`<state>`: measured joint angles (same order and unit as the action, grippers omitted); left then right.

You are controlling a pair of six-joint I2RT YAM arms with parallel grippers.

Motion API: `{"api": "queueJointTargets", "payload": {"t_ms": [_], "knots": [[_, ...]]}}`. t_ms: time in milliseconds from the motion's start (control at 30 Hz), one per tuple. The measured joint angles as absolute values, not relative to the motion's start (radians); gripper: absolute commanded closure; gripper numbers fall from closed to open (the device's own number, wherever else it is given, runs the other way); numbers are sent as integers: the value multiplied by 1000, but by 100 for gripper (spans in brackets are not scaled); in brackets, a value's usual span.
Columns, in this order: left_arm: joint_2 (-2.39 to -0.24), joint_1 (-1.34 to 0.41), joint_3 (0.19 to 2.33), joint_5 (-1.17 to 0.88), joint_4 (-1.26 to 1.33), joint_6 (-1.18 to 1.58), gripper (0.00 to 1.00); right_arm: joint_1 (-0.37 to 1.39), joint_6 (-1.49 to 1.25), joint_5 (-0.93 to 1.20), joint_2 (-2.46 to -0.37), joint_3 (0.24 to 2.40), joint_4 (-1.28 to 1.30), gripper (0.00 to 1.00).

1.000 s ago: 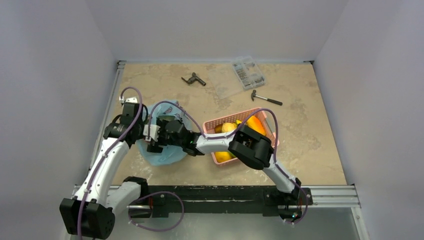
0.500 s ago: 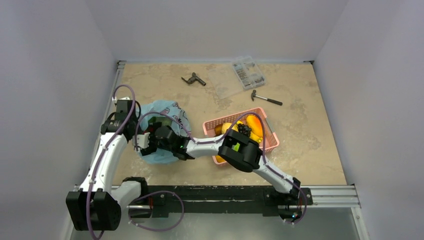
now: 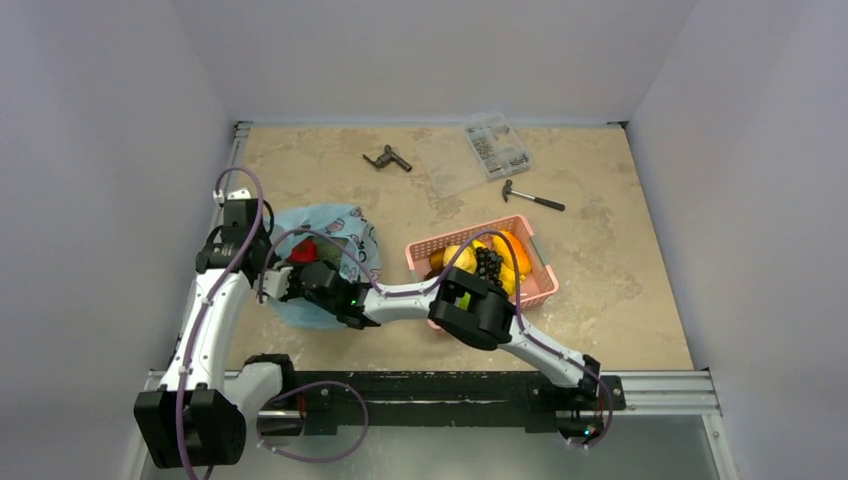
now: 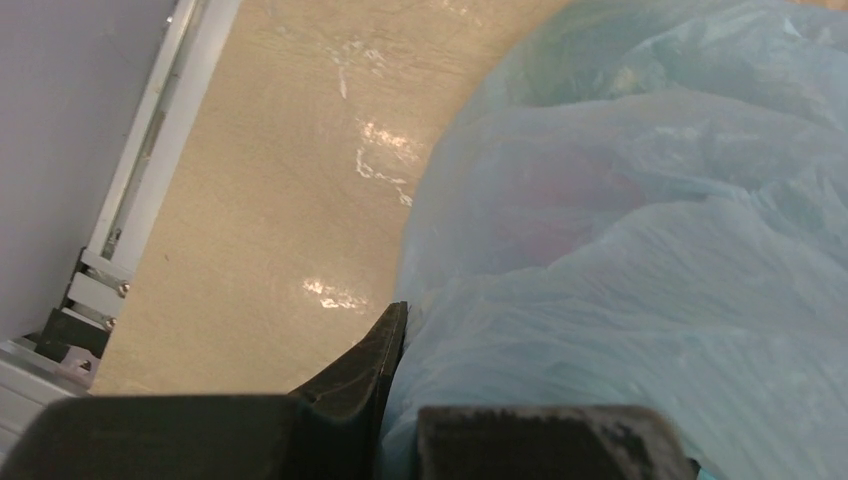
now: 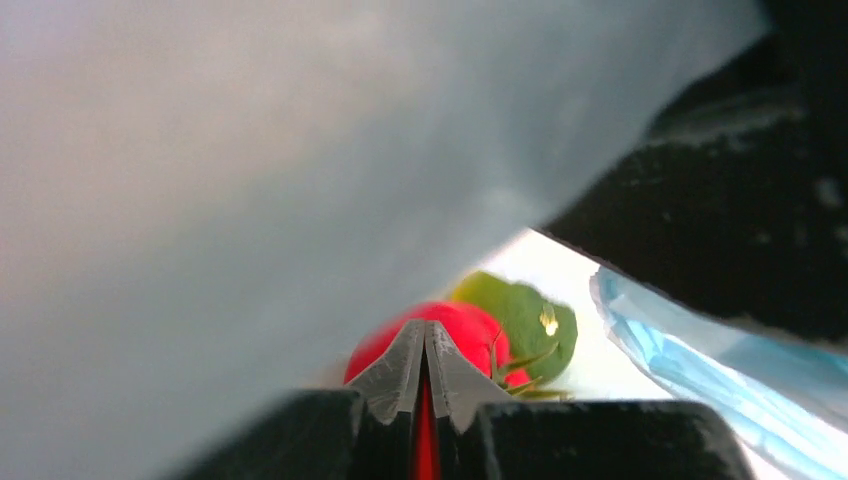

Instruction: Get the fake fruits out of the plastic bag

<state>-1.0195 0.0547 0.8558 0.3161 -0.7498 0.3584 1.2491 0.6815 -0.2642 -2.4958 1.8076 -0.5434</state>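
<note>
The pale blue plastic bag (image 3: 350,240) lies at the table's left with its mouth held up. My left gripper (image 3: 266,268) is shut on the bag's edge, and bunched film (image 4: 620,300) runs down between its fingers (image 4: 385,345). A red tomato-like fruit (image 3: 303,250) with a green top shows inside the bag. My right gripper (image 3: 289,275) reaches into the mouth. Its jaws are shut, tips together, just in front of the tomato (image 5: 460,325). Nothing shows between them. Blurred bag film covers most of the right wrist view.
A pink slatted basket (image 3: 420,248) right of the bag holds yellow and orange fruits and a dark grape bunch (image 3: 488,262). A hammer (image 3: 533,199), a clear parts box (image 3: 497,147) and a black tool (image 3: 387,158) lie at the back.
My right gripper has slid left into the bag and gone from open to shut. The left arm has drawn the bag's edge leftward, and the red tomato now shows.
</note>
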Motion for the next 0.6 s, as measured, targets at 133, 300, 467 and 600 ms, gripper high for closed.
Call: {"api": "queueJointTargets", "payload": {"t_ms": [133,300,467,600], "knots": [[-985,35,856,279,-768,373,100,1259,642,-273,-2403,1690,-525,100],[-964,30,856,260,-778,383,100,1254,554,-276,-2248,1470,-548,100],[-962,30,856,241,-786,381,100,1249,427,-257,-2123,1347,-611,100],[-955,30,856,212,-787,373,100,1249,336,-236,-2047,1302,-658,100]]}}
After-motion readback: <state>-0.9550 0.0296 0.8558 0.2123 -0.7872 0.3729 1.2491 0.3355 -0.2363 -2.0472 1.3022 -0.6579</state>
